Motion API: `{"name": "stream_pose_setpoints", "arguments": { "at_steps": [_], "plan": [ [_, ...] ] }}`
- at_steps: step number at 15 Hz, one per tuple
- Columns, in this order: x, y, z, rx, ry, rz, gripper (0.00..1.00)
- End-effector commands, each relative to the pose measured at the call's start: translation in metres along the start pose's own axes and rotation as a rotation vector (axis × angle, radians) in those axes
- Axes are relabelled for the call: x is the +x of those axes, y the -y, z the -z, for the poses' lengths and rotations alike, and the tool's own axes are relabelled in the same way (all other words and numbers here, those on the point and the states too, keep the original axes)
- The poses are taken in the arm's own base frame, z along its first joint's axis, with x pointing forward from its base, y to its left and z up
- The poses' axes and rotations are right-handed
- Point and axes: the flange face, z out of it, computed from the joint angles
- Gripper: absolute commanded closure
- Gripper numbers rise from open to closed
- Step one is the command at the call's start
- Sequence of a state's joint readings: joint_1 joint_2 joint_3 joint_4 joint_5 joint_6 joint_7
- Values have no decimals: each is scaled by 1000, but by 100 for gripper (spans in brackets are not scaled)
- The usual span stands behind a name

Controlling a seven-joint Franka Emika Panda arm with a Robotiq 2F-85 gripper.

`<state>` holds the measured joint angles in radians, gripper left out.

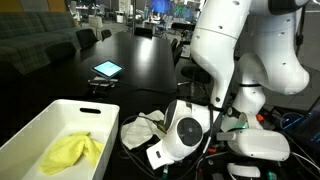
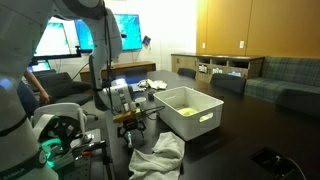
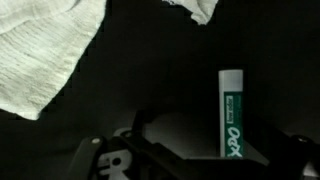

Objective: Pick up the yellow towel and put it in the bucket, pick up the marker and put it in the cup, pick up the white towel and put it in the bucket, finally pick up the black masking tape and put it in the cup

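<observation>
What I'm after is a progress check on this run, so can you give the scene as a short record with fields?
yellow towel: lying inside the bucket
bucket: white bin on the dark table
white towel: crumpled on the table beside the bucket, not in it
marker: on the table under the gripper, apart from the white towel
gripper: open, holding nothing
done so far: yellow towel step only

The robot's white arm (image 1: 238, 48) folded low, its wrist (image 1: 186, 128) turned downward. Below the wrist, the gripper (image 2: 129, 133) pointed down at a slight tilt. Its jaws stood spread wide apart and gripped nothing.
</observation>
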<state>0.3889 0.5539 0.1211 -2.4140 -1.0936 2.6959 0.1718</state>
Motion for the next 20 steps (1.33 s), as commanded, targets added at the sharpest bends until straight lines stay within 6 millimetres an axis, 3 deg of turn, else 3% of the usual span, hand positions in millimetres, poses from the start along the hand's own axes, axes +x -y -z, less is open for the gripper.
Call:
{"name": "stream_pose_setpoints", "arguments": {
  "at_steps": [1, 13, 15, 16, 20],
  "plan": [
    [-7, 0, 5, -5, 14, 31, 0],
    [-10, -6, 7, -8, 38, 69, 0],
    [-11, -7, 7, -9, 39, 72, 15],
    [-10, -7, 7, -9, 39, 75, 32],
    [-9, -4, 9, -14, 46, 83, 64]
  ]
}}
